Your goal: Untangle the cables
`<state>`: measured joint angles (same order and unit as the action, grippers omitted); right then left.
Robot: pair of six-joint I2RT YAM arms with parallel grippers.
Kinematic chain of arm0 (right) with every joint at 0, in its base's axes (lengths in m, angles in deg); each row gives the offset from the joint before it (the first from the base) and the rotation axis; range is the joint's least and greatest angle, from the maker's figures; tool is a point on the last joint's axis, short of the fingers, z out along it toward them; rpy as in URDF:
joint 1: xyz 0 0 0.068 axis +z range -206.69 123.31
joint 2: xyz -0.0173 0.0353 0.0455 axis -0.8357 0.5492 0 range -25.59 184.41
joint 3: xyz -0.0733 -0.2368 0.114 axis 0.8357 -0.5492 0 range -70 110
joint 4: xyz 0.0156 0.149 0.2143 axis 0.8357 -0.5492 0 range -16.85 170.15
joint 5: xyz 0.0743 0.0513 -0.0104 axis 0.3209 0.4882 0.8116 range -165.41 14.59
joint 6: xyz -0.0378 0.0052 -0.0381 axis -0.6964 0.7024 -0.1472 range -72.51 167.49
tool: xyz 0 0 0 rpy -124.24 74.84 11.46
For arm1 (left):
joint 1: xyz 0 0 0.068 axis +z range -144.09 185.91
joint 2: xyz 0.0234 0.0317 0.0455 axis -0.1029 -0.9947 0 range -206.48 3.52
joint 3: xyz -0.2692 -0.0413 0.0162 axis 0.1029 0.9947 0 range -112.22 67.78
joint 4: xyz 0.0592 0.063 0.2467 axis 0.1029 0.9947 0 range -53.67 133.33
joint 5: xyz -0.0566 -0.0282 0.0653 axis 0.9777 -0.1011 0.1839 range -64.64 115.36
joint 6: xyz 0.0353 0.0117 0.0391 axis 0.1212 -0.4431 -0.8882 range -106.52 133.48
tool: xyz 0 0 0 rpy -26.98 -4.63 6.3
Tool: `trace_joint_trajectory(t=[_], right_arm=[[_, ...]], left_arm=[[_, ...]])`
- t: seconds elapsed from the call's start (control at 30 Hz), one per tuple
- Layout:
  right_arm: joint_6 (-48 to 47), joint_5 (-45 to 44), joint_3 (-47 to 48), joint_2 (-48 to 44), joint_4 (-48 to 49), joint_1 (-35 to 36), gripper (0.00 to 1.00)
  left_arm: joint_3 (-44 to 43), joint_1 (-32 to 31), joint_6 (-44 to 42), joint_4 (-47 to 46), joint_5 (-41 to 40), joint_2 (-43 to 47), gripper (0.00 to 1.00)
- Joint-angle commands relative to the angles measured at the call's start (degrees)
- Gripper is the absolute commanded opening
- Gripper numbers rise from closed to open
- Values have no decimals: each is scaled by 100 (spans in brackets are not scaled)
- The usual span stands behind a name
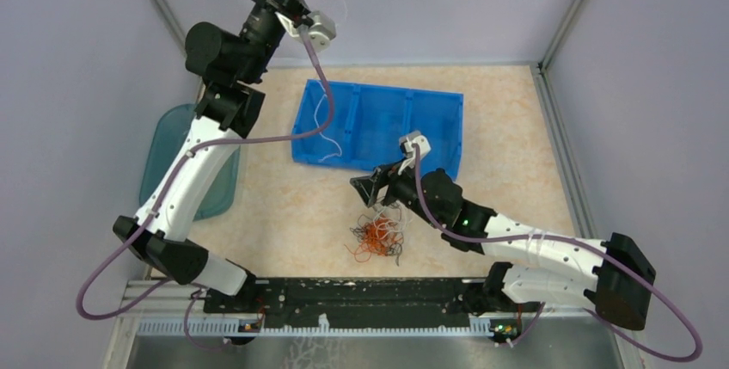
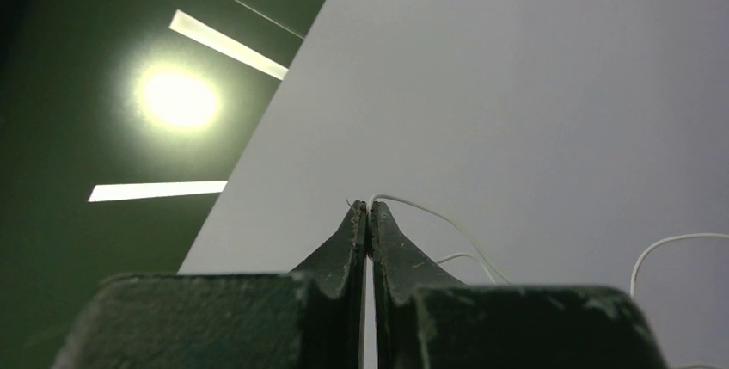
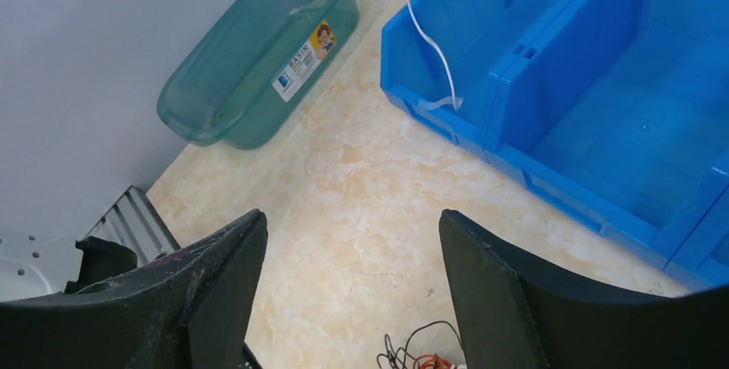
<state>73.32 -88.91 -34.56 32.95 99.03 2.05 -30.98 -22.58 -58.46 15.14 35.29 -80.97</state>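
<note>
Pinching white cable (image 2: 427, 211) in closed left gripper (image 2: 369, 207), upper left; holding right gripper (image 3: 351, 218) spread wide, empty, above tangle (image 1: 376, 236).

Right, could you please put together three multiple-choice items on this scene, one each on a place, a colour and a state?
1. Where does the tangled pile of cables lie? A: on the table, in front of the blue bin. B: inside the blue bin. C: against the back wall.
2. What colour is the strand in the left gripper? A: black. B: white. C: red-orange.
3. How is the right gripper? A: shut on a strand. B: shut, empty. C: open, empty.

1 A: the top view shows it on bare table near the bin.
2 B: a white strand leaves its closed jaws.
3 C: its jaws stand wide apart, nothing between.
</note>
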Motion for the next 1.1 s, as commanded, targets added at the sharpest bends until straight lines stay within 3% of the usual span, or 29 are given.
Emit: trace_joint_trajectory(t=[0.0, 0.23, 0.63, 0.83, 0.93, 1.07], right_arm=[[75, -91, 1, -155, 284, -80, 74], [114, -148, -41, -211, 275, -100, 73], [132, -334, -327, -496, 307, -108, 73], [161, -383, -476, -705, 302, -108, 73], [164, -408, -487, -759, 285, -114, 72], [179, -398, -362, -706, 119, -158, 72]], left_arm=[[-527, 67, -372, -472, 14, -125, 8], [-1169, 222, -407, -502, 19, -505, 10], [898, 349, -123, -458, -3, -174, 12], [1132, 537, -64, -495, -39, -356, 11], [1031, 547, 320, 355, -75, -297, 13], [885, 548, 833, 2595, -79, -263, 16]])
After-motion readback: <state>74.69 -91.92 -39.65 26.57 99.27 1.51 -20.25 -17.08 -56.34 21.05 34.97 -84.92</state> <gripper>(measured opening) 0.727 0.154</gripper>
